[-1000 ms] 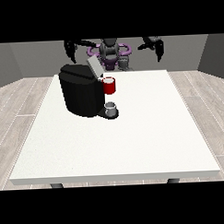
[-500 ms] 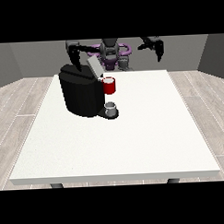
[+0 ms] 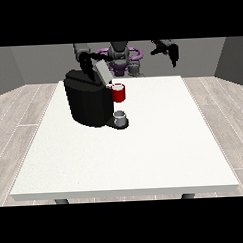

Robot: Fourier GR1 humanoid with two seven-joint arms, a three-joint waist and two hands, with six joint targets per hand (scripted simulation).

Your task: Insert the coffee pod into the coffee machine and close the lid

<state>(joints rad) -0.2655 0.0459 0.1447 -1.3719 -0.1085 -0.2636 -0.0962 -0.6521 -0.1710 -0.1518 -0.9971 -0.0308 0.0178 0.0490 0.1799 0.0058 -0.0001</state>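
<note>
While fingers' state unclear, grey thing [image 3: 121, 116] below coffee machine [image 3: 88, 99], apart from both hands.

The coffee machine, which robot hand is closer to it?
The hand at the view's left, the robot's own right hand. It sits just above the coffee machine, by its raised lid. The hand at the view's right hangs high, far off to the side.

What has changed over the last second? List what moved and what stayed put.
The hand at the view's left has swung in from out wide and come down behind the top of the black coffee machine, close to its raised lid. It holds nothing that shows. The hand at the view's right hangs raised off the white table as before. The machine, the red thing at the machine and the grey thing at its base look unmoved.
</note>
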